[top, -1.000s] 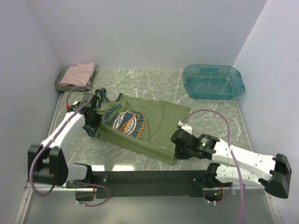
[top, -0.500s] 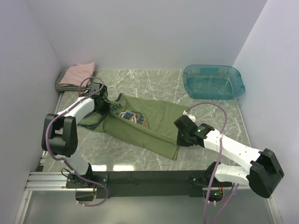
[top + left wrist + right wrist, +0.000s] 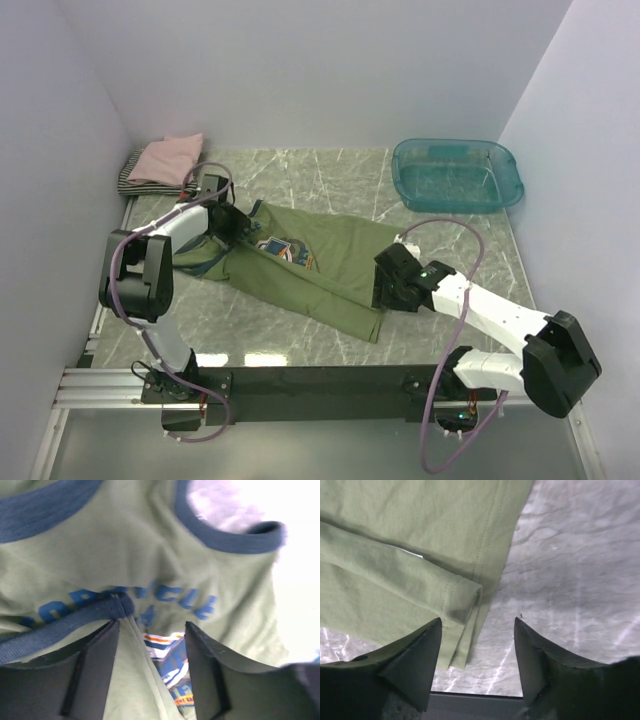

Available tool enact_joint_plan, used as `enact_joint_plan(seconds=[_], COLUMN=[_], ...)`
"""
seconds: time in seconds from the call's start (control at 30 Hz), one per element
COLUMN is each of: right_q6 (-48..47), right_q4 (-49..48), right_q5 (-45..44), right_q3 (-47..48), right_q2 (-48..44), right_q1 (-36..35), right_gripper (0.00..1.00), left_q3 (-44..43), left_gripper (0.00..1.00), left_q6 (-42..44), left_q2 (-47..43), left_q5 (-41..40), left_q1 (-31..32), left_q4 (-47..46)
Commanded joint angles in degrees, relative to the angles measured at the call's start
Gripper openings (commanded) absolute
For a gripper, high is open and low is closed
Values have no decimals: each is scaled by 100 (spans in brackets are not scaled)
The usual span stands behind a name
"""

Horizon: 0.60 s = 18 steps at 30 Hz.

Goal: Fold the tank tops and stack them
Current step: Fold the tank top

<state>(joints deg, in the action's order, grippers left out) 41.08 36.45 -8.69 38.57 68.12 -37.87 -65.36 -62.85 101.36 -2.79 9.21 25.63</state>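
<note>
The olive-green tank top (image 3: 325,262) with navy trim lies folded lengthwise, slanting across the marble table. My left gripper (image 3: 238,228) is over its neck end. In the left wrist view that gripper (image 3: 151,625) is open, its fingers either side of a folded edge and the blue-orange print (image 3: 170,652). My right gripper (image 3: 383,290) is at the hem end. In the right wrist view it (image 3: 477,621) is open, and the doubled hem corner (image 3: 462,602) lies flat on the table between its fingers. A folded pink tank top (image 3: 172,155) rests on a striped one (image 3: 130,180) at the back left.
A see-through teal tub (image 3: 457,175) stands at the back right. Walls close in the left, back and right sides. A black rail (image 3: 320,380) with the arm bases runs along the near edge. Marble table (image 3: 300,185) shows behind the green top.
Both arms carried the near side of the green top over onto its far side, making it narrower. Both grippers, shut on the cloth before, now stand open.
</note>
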Motion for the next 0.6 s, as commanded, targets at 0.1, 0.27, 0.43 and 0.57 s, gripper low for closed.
enact_joint_plan(seconds=[0.1, 0.27, 0.43, 0.57], right_q6=[233, 893, 762, 673], right_q4=[372, 108, -67, -366], right_q5=[-275, 122, 104, 236], right_q3=[214, -543, -324, -262], right_q2=[-877, -1327, -1038, -476], right_q1=[16, -133, -177, -168], right_gripper=[70, 61, 47, 23], left_q3=[-670, -566, -215, 365], left_gripper=[67, 71, 64, 53], left_q6=[695, 923, 950, 819], left_q2=[-775, -1188, -1373, -1637], left_q5=[-151, -11, 401, 578], left_q1=[-59, -306, -288, -175], left_q4=[64, 162, -23, -76])
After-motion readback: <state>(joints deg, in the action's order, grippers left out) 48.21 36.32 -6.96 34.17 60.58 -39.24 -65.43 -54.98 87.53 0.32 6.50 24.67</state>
